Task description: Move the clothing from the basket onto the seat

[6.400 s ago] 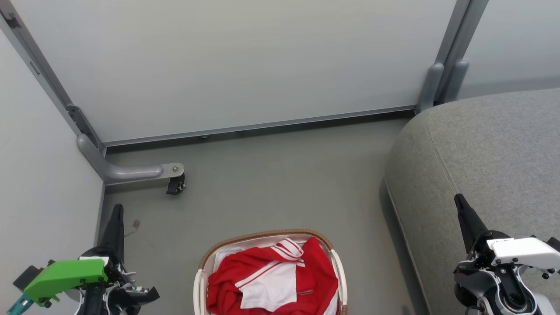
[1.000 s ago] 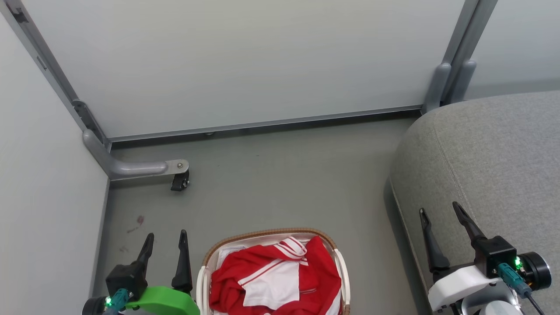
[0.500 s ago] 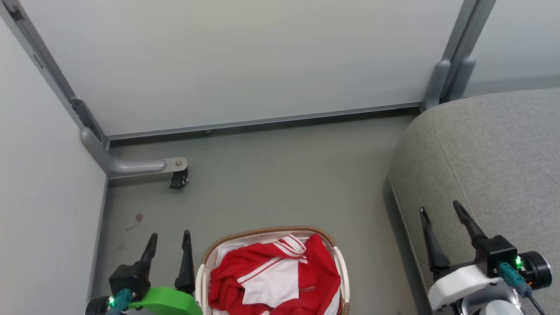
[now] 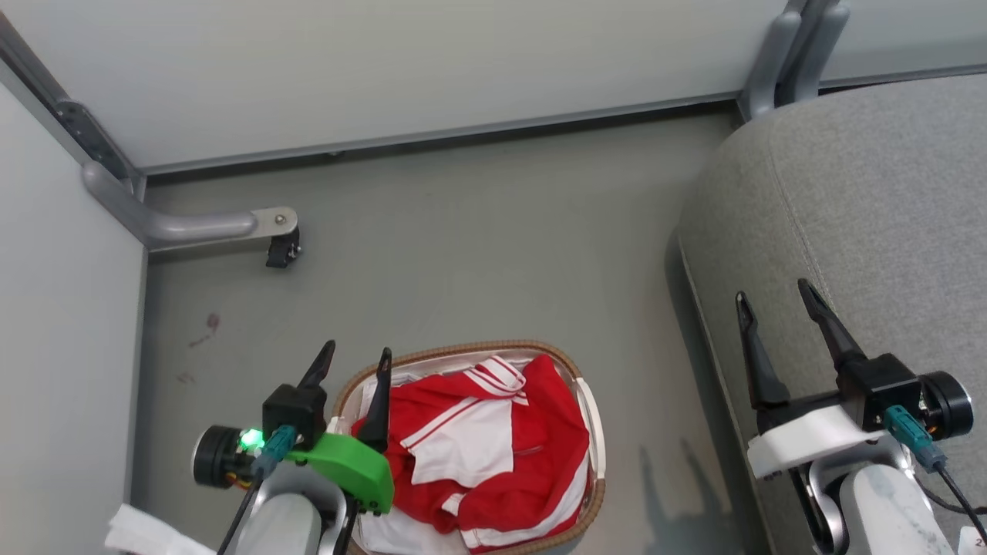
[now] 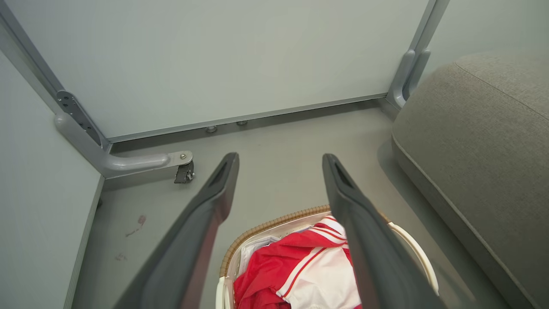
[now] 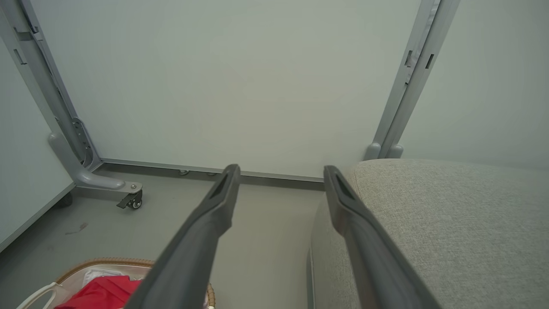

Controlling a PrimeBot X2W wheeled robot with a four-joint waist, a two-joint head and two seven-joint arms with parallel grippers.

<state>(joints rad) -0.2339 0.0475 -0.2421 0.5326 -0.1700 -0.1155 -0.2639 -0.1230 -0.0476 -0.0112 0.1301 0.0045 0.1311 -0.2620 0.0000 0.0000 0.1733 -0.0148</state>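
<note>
Head view: L gripper (image 4: 357, 348) hangs w/ fingers spread & empty over the left rim of the basket (image 4: 463, 348), prob. lined up to dip into the red clothing (image 4: 493, 447) heaped inside, while R gripper (image 4: 773, 290), likewise spread & empty, hovers over the seat (image 4: 887, 193).

basket (image 4: 455, 351) — left rim behind left gripper (image 4: 355, 354) | white scrap (image 4: 143, 532) cropped, perhaps paper

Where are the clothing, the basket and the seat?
clothing (image 4: 463, 447): head view, on its white panel.
basket (image 4: 470, 346): head view, on the tan woven rim.
seat (image 4: 887, 193): head view, on the grey cushion top.
</note>
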